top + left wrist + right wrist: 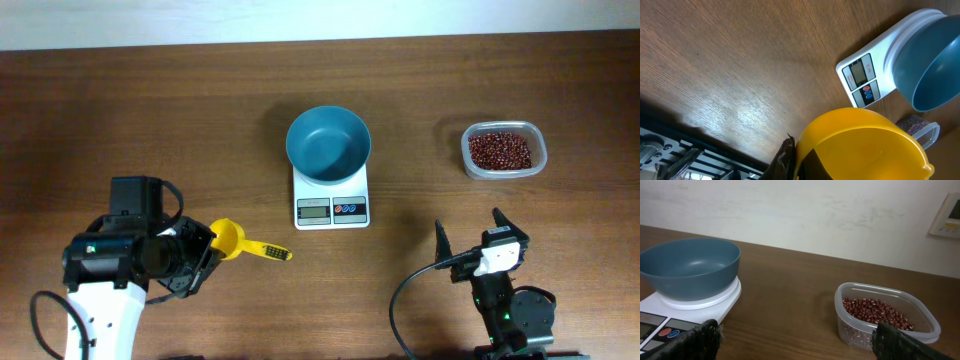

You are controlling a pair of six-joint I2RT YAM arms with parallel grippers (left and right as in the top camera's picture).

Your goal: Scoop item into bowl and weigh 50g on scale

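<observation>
1. Brown wood-grain desk (pixel 150 110), with a dull sheen in the left wrist view. A pale, scuffed wall (pixel 790 210) runs behind it.
2. The scale (pixel 332 208) is near mid-desk: a small white rectangle of smooth plastic with a grey display and red and blue buttons along its front edge. The reading is too small to make out.
3. The bowl (pixel 328 143) sits on the scale's round platform. It is deep, round and matte teal-blue, and nothing shows inside it.
4. A clear plastic tub (pixel 503 124), rectangular with rounded corners, stands well to the right of the scale.
5. The beans (pixel 500 150) are all in the tub: tiny glossy ovals, dark red-brown, in a loose shallow layer.
6. The left tool (pixel 207 250) is at the lower left, closed on a yellow plastic scoop (pixel 235 241). It grips at the cup end and the handle points right, away from the arm. In the wrist view one dark finger (pixel 785 155) lies against the smooth yellow cup.
7. The right tool (pixel 468 224) is at the lower right, between the scale and the tub but nearer the front edge. Its dark, rough-textured fingers (pixel 690 340) are spread wide with nothing between them.
</observation>
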